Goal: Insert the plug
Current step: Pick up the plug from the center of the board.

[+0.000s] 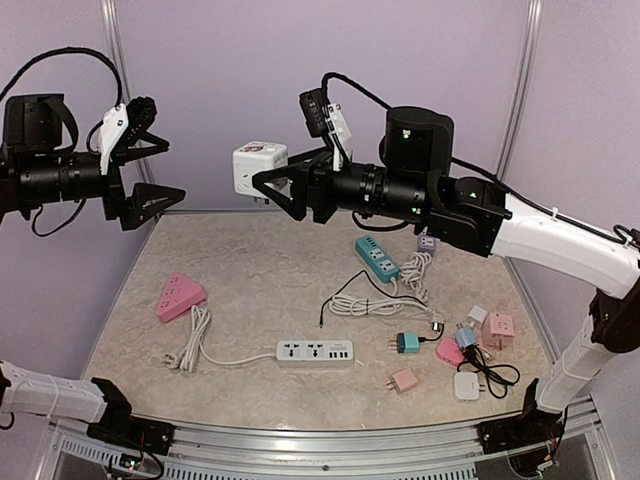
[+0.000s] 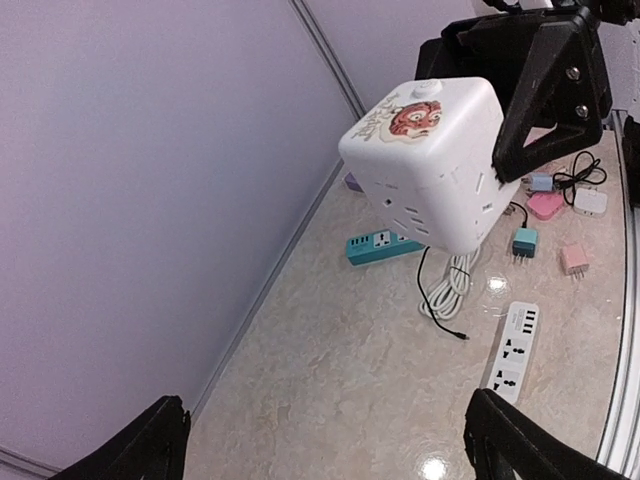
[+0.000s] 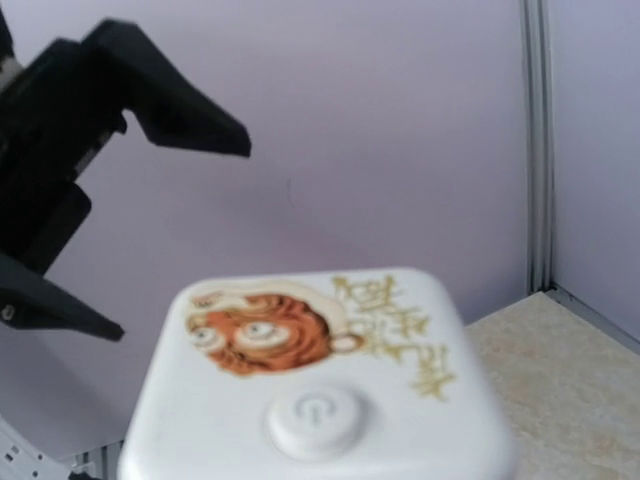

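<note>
The white cube socket (image 1: 259,160), tiger-printed on top, hangs over the counter's (image 1: 250,290) eleven-o'clock edge clamped in the right claw (image 1: 268,176), its side outlets (image 2: 430,210) visible from the left wrist but not the right, while the left claw (image 1: 170,168) gapes empty.

Each arm consists of black cylindrical joint housings and white-shelled links. The right arm (image 1: 560,240) has a glossy white forearm cover, black motor drums with small green indicator lights (image 1: 404,132), and a thin black cable (image 1: 360,90) running from its wrist. The left arm (image 1: 60,180) carries a white bracket (image 1: 112,135) and a thicker black hose (image 1: 70,50). The left gripper (image 1: 170,170) and right gripper (image 1: 272,172) use matte black, triangular open-frame fingers (image 2: 520,110); two silver screw heads (image 2: 572,73) sit on one right finger. The base blocks (image 1: 110,415) are black.
</note>
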Robot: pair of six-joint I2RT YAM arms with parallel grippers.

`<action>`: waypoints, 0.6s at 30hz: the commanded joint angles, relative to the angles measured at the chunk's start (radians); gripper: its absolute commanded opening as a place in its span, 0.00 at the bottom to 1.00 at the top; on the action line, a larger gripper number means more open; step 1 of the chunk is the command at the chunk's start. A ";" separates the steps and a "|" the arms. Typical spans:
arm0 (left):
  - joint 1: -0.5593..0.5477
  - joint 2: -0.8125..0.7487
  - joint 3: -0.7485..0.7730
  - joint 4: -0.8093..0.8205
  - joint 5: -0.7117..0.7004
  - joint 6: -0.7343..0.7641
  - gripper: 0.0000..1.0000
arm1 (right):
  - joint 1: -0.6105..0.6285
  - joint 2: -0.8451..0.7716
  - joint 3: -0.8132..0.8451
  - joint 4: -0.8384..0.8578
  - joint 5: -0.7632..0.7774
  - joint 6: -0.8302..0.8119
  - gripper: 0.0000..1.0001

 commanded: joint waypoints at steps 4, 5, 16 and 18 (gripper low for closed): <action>-0.243 -0.005 -0.120 0.081 -0.229 0.240 0.96 | 0.016 -0.058 -0.045 0.081 0.030 0.010 0.00; -0.302 -0.043 -0.174 0.139 -0.307 0.311 0.97 | 0.016 -0.058 -0.039 0.069 0.057 0.023 0.00; -0.395 -0.100 -0.374 0.519 -0.464 0.635 0.98 | 0.016 -0.058 -0.047 -0.019 -0.066 -0.008 0.00; -0.378 -0.113 -0.401 0.513 -0.420 0.701 0.96 | 0.016 -0.060 -0.047 -0.049 -0.092 -0.028 0.00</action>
